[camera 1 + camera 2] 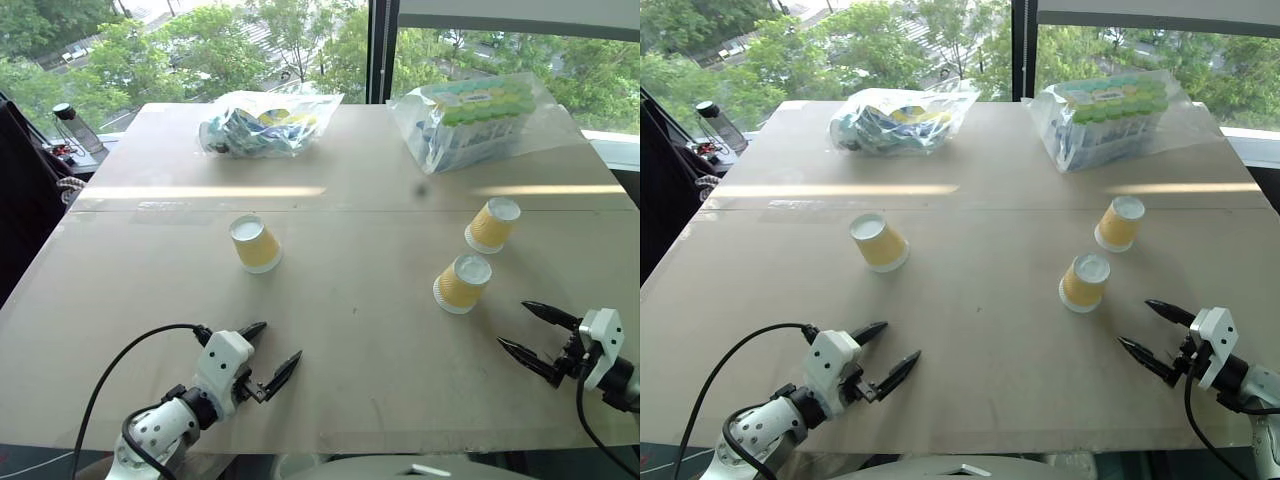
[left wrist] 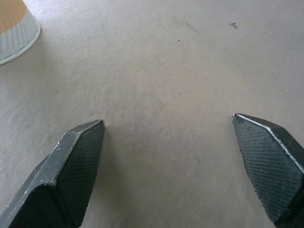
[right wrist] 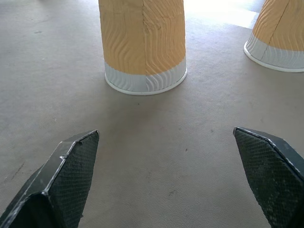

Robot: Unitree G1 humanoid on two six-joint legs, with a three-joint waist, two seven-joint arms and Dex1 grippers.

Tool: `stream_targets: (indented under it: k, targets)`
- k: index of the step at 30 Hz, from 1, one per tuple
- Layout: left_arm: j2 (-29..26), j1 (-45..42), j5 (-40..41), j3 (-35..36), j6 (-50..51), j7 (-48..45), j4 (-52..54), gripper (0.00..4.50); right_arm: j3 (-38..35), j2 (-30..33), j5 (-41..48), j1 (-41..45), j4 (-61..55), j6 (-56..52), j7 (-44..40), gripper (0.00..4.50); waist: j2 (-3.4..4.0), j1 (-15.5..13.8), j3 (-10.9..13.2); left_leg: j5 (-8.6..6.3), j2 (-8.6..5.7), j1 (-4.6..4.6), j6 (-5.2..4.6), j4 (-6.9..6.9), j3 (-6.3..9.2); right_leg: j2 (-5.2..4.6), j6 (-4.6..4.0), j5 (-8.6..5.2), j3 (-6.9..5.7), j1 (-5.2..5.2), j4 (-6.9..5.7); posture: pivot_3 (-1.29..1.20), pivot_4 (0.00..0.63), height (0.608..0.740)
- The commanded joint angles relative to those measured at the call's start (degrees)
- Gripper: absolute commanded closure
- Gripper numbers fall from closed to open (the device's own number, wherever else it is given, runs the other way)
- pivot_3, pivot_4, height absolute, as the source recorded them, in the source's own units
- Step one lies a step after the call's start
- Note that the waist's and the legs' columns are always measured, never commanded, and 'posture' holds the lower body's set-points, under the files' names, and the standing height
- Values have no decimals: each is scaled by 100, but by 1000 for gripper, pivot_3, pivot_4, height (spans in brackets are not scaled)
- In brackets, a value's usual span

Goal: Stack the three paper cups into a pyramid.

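You have three paper cups standing upside down, rims on the table (image 1: 340,330), none stacked. The left cup (image 1: 255,243) stands alone on the left-centre of the table. The near right cup (image 1: 463,283) and the far right cup (image 1: 492,224) stand close together but apart on the right side.

The right gripper (image 1: 524,327) sits low over the table's near right edge, just beside the near right cup and on the near side of it. In the right wrist view that cup (image 3: 143,45) stands directly ahead of the two fingers, not touching them, with the far right cup (image 3: 279,35) off to one side. The jaws are spread wide and hold nothing. The gripper points inward toward the table's middle, nearly level.

The left gripper (image 1: 274,347) rests low near the front edge, well short of the left cup. Its jaws are likewise spread wide and empty; it points forward and inward. In the left wrist view the cup's rim (image 2: 16,33) shows at one corner.

Beyond the cups, two clear bags of packaged goods lie at the far side: one on the left (image 1: 268,124), one on the right (image 1: 480,118).
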State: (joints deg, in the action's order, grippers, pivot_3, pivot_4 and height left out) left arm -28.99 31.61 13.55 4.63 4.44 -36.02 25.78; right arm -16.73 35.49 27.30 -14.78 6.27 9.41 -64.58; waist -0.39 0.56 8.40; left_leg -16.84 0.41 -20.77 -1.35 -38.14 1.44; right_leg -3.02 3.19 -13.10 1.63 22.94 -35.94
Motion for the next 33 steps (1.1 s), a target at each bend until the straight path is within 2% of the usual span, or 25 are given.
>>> stream_targets:
  k: [1, 13, 20, 24, 28, 33]
  targets:
    - [32, -22, 0, -62, -18, -44, -122, 87, -198, 88, 85, 12, -178, 36, 14, 0, 0, 0, 0, 0, 0, 0, 0, 0, 0, 0, 0, 0, 0, 0, 0, 0, 150, 740]
    - [-34, -261, 187, -6, -249, -390, -295, 87, -167, -1, 61, -116, -550, -110, 403, 0, -7, -22, 8, 0, -1, -6, 0, -2, 2, -1, -7, 4, -3, 0, 2, 0, 150, 740]
    - [-282, -492, 344, -10, -365, -811, -257, 87, -131, 15, 172, -36, -900, -278, 526, 0, -11, -18, 13, 0, -1, -5, 0, -2, 2, 0, -7, 4, -3, 1, 1, 0, 150, 740]
    - [-642, -1059, 905, 80, -1, -1232, 125, 87, -36, -17, 385, 279, -1342, -659, 704, 0, -23, -19, 30, 0, 0, -6, 0, -5, 8, 3, -6, 5, -8, 1, 0, 0, 150, 740]
    - [-1287, -2043, 1622, 12, 728, -1807, 610, 87, 292, -34, 296, 695, -1662, -1053, 894, 0, -33, -34, 36, 1, 0, -11, 0, -9, 16, 3, -21, 15, -17, 1, -2, 0, 150, 740]
    - [-1643, -2983, 2422, 28, 1483, -2091, 752, 87, 585, -174, 264, 1060, -1871, -1387, 1122, 0, -27, -9, 40, 1, -4, -16, 0, -9, 15, 2, -18, 19, -14, 2, 0, 0, 150, 740]
